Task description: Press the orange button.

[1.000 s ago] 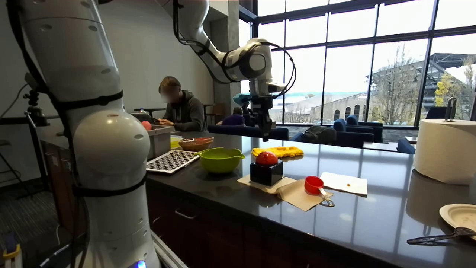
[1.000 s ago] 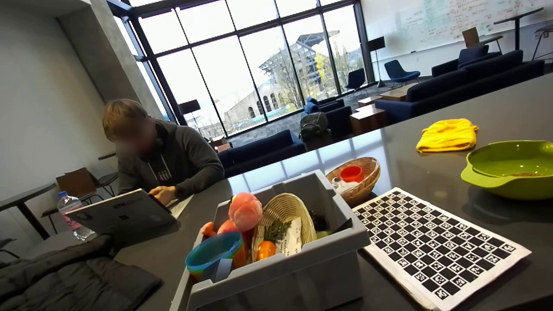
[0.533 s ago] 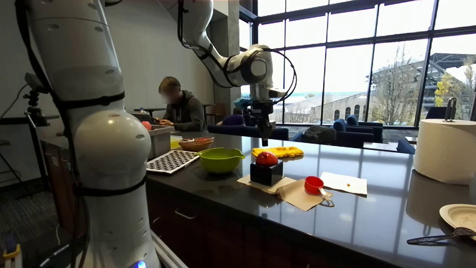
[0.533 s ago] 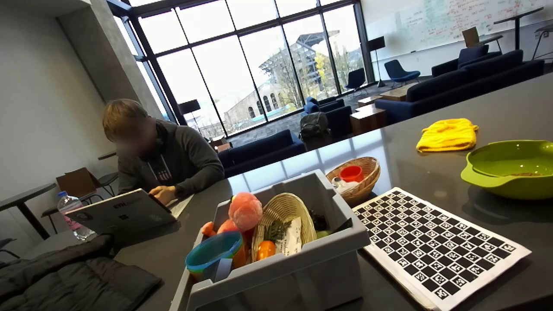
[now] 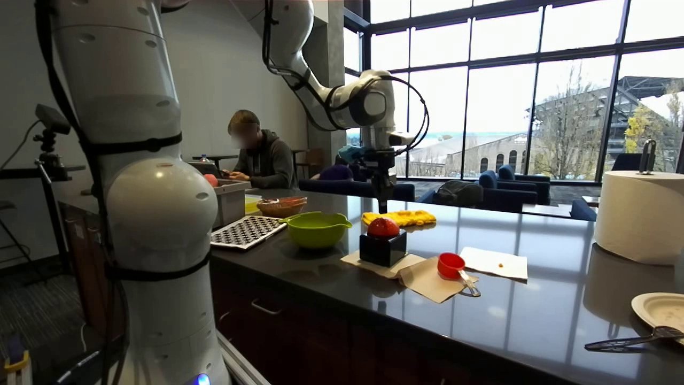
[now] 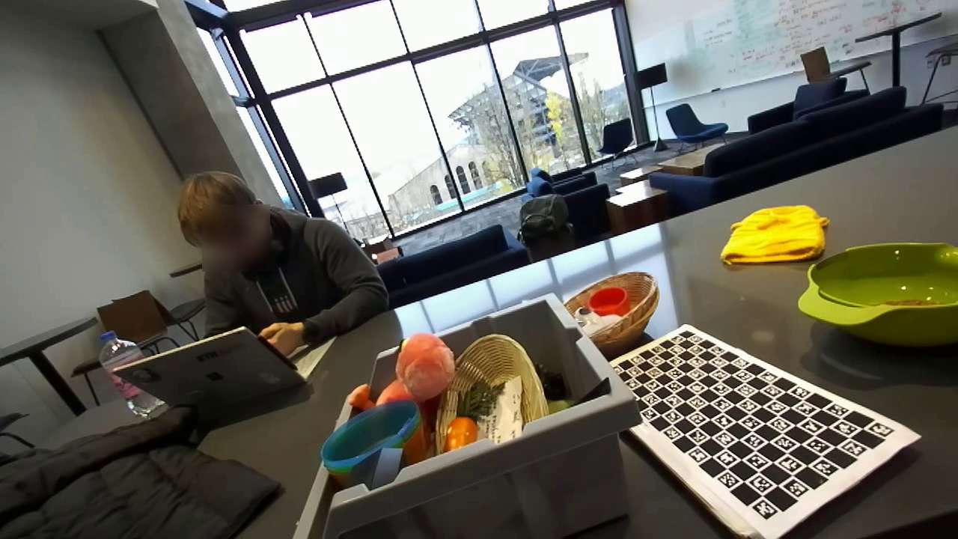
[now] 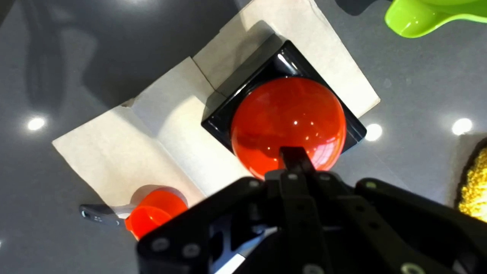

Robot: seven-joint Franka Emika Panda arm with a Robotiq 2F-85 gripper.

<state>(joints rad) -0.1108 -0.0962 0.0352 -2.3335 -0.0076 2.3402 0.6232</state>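
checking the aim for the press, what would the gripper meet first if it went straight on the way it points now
Most likely the orange button: the gripper points down, and in the wrist view its tip shows against the button. Depth is unclear, so the exact contact spot is uncertain.

Lounge, shared workspace type. Dark counter (image 5: 534,315), handled cabinetry (image 5: 299,326) below. Beyond counter: blue sofas (image 6: 793,157), low tables (image 6: 638,206), tall gridded windows (image 6: 374,127), whiteboard (image 6: 748,45) bearing writing. On counter: open laptop (image 6: 217,374). At counter: seated person (image 6: 307,251).

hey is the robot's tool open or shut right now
The tool is shut: in the wrist view, its fingertips meet with no visible gap.
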